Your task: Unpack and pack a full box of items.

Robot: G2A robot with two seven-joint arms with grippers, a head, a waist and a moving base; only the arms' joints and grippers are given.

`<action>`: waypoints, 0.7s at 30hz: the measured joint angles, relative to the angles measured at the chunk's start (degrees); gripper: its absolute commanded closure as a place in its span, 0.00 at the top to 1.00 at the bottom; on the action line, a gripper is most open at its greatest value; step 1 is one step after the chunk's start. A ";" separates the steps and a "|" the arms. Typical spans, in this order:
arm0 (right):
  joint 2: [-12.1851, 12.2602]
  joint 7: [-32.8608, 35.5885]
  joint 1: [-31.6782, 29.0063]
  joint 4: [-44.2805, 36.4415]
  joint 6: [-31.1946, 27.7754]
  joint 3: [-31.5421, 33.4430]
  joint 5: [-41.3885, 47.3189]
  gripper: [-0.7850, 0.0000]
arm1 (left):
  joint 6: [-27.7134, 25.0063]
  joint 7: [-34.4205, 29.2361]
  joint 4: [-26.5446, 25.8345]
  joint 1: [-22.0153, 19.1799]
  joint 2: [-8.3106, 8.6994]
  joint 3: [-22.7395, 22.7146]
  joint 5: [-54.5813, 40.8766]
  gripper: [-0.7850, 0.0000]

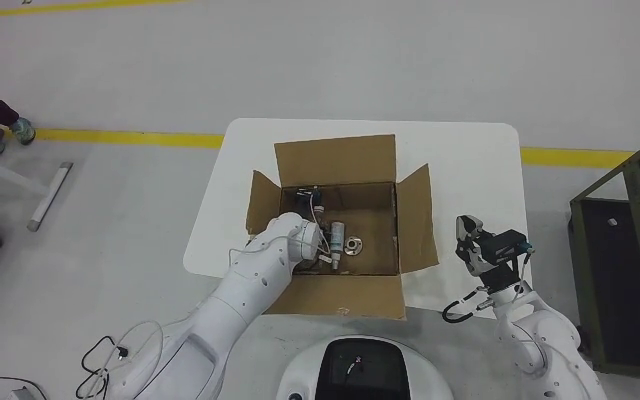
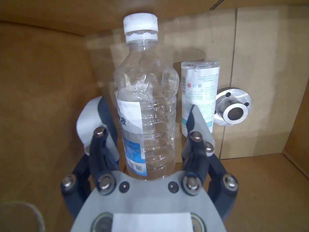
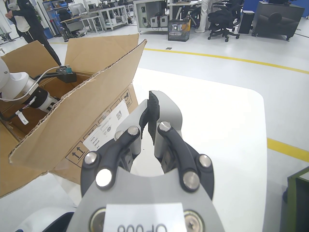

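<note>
In the left half of the brown cardboard box (image 1: 335, 160), the left gripper (image 2: 147, 121) spreads loosely around the clear plastic bottle (image 2: 144, 92), whose crushable wall may squirt sideways on closing; the right gripper (image 3: 150, 112) sits pinched together, empty.

Box (image 1: 336, 158) walls hem bottle (image 2: 144, 112); tube (image 2: 200, 90) + flange (image 2: 233, 109) crowd one side, other side prob. free.

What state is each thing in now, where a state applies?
Box, open, flaps out.
Left gripper, open around the bottle.
Bottle, cap on, not gripped.
Tube, lying on the box floor.
Right gripper, shut, empty.
</note>
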 measured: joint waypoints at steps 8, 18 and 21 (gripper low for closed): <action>0.00 0.00 0.00 0.00 0.00 0.00 0.00 0.00 | 0.02 0.01 1.28 0.31 -0.36 -0.28 1.02 0.89; 0.00 0.00 0.00 0.00 0.00 0.00 0.00 0.00 | -0.59 0.29 3.07 -0.14 -1.19 -0.60 1.14 0.00; 0.00 0.00 0.00 0.00 0.00 0.00 0.00 0.00 | -0.71 0.67 3.48 -0.33 -1.39 -0.87 1.10 0.00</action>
